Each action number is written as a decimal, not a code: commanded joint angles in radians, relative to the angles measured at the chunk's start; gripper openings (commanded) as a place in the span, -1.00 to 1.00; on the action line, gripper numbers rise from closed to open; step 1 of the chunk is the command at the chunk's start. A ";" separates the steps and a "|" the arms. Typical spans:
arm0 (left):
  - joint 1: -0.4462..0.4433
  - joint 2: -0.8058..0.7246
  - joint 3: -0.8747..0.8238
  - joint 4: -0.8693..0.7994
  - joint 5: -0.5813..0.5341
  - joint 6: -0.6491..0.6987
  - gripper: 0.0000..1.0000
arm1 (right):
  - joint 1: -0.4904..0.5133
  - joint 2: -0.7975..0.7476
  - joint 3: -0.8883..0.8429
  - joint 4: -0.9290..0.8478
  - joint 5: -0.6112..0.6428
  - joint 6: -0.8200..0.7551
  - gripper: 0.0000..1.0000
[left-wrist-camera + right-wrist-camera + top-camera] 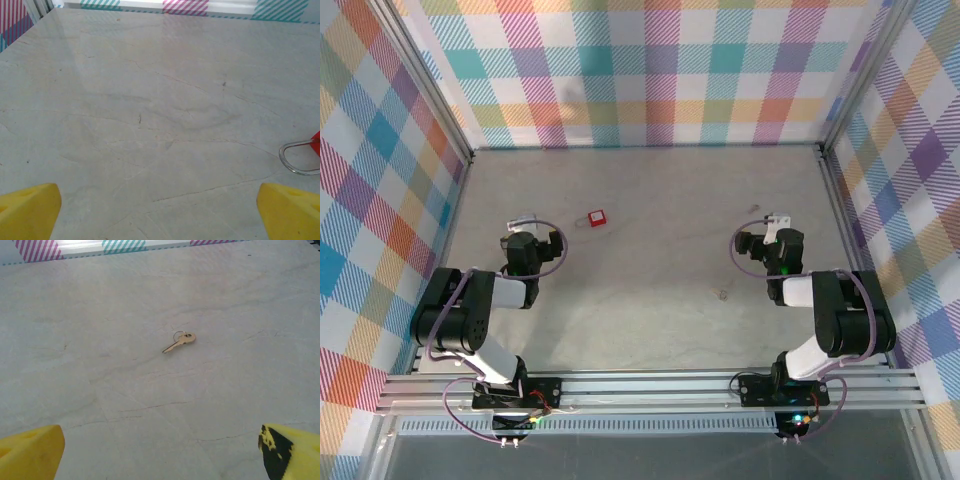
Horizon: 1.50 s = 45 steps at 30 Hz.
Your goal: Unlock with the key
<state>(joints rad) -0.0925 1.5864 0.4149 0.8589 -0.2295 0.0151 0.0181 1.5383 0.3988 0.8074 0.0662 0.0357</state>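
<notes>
From my left wrist, the padlock point(302, 159) is cut off at the right edge. I see its silver shackle loop lying flat on the worktop point(150, 100) and a sliver of the red body, and the rest is out of frame. From above, the padlock point(597, 216) is a small red block on the worktop, ahead and to the right of my left arm. It is too small there to show a keyhole or any lettering.

My left tool point(158, 197) is spread wide and holds nothing. The frame cuts off the yellow pads point(30, 210) at the bottom corners.

From my right wrist, the key point(179, 342) lies flat on the bare worktop, well ahead of my right tool point(161, 436). It is brass-coloured with a thin ring at its head and the blade pointing lower left. Any stamp on it is too small to read. That tool is also fully spread and empty. One pad shows a dark patch that I cannot identify.
</notes>
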 commanded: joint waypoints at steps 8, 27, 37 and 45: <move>-0.006 -0.008 -0.013 0.017 -0.012 -0.004 0.99 | -0.001 -0.007 0.012 0.012 -0.017 -0.019 0.98; -0.006 -0.008 -0.013 0.017 -0.014 -0.004 0.99 | -0.001 -0.008 0.014 0.012 -0.017 -0.017 0.98; -0.006 -0.008 -0.012 0.017 -0.013 -0.004 0.99 | -0.001 -0.008 0.014 0.010 -0.017 -0.017 0.98; -0.051 -0.101 0.012 -0.097 -0.050 0.039 0.99 | 0.020 -0.120 0.105 -0.246 0.005 -0.031 0.98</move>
<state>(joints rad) -0.1013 1.5723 0.4145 0.8368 -0.2379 0.0200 0.0227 1.5143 0.4164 0.7334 0.0669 0.0315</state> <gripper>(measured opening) 0.996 0.989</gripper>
